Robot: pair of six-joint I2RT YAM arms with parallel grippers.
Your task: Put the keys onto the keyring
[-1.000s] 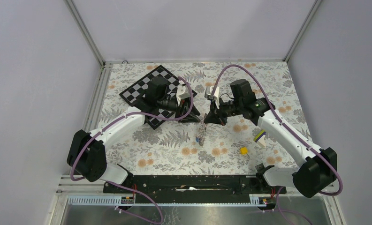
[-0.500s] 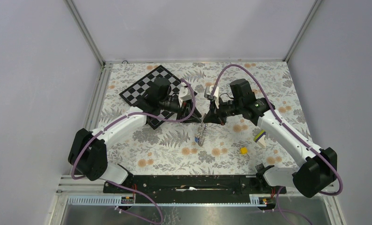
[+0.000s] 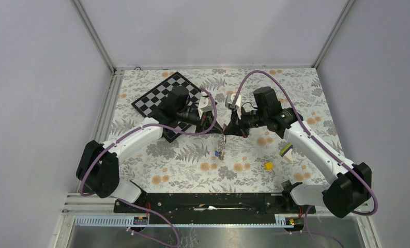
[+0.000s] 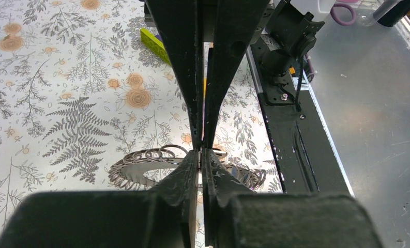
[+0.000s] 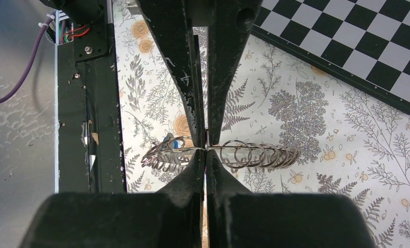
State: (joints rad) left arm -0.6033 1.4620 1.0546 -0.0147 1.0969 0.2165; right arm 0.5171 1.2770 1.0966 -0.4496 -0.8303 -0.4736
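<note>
The keyring (image 3: 222,143), a grey coiled wire loop, hangs between both grippers above the middle of the table. A small blue key (image 3: 216,153) sits among its lower coils, and shows again as the blue key (image 5: 178,142) in the right wrist view. My left gripper (image 3: 219,128) meets the loop from the left. In its wrist view the left gripper (image 4: 201,155) has its jaws pressed together on the keyring (image 4: 151,157). My right gripper (image 3: 227,131) faces it tip to tip. The right gripper (image 5: 206,151) is shut on the keyring (image 5: 259,155).
A black-and-white chessboard (image 3: 164,98) lies at the back left, partly under the left arm. A yellow cube (image 3: 268,166) and a purple-and-lime stick (image 3: 286,153) lie on the flowered cloth at the right. The black base rail (image 3: 208,201) runs along the near edge.
The left gripper's jaws have closed on the ring and its tip has hardly moved. The right gripper has held still, and the ring still hangs from it.
</note>
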